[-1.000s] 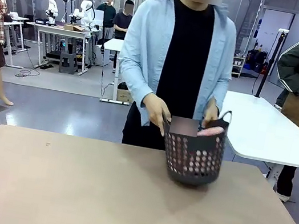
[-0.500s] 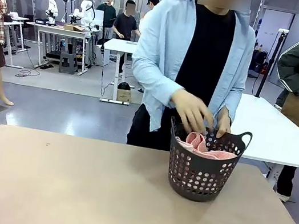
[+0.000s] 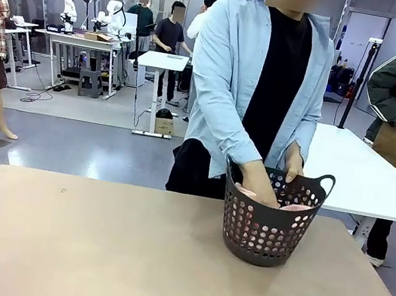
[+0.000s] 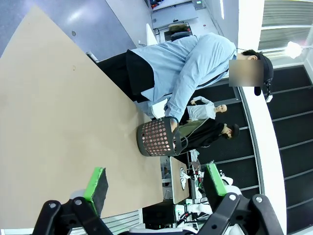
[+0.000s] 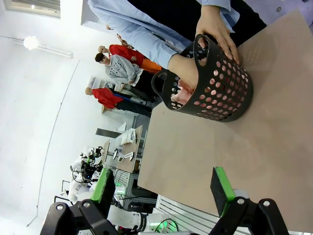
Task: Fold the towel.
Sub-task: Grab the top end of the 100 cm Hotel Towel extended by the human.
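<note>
Holding my left end effector and right end effector wide open, empty (towel sits bunched in basket), I'd wait for clear corners.

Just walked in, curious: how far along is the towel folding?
Done: nothing folded. In hand: a person's hand reaches into the basket, where the towel lies bunched. Both the left gripper and right gripper are open, holding nothing. Left: lifting it out, spreading, folding.
</note>
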